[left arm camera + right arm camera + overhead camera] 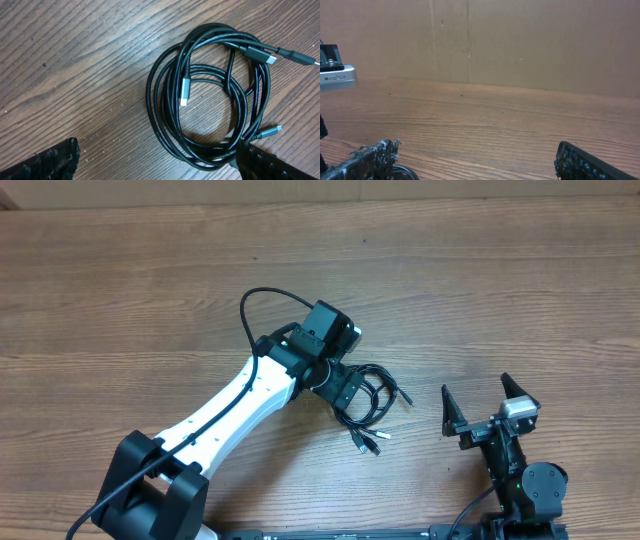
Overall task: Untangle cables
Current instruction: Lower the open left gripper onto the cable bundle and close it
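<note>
**Overhead.** The cables [378,402] are seen as one looped bundle lying on the wooden table [150,280]. The left gripper [350,398] is held over the bundle's left edge, jaws spread wide, with nothing gripped. The right gripper [476,392] is held well to the right of the bundle, equally wide and empty.

**Left wrist.** Several overlaid loops are shown ahead of the fingers [55,160]. One silver-tipped plug [184,92] lies inside the coil, and other plug ends stick out at its right side. Whether a fingertip touches the coil's lower edge cannot be told. The approach to a first grasp is judged to be in hand, with no cord separated yet. A descent onto a single strand or plug end is called for next, not onto the whole coil, and the right arm is probably needed to hold the rest.

**Right wrist.** Only a bit of the cable coil is seen from here, at the bottom left. Bare wood grain is shown, scattered with small specks, with part of the left gripper at the left edge, and a plain brown panel wall [520,40] stands beyond the table's far edge.
</note>
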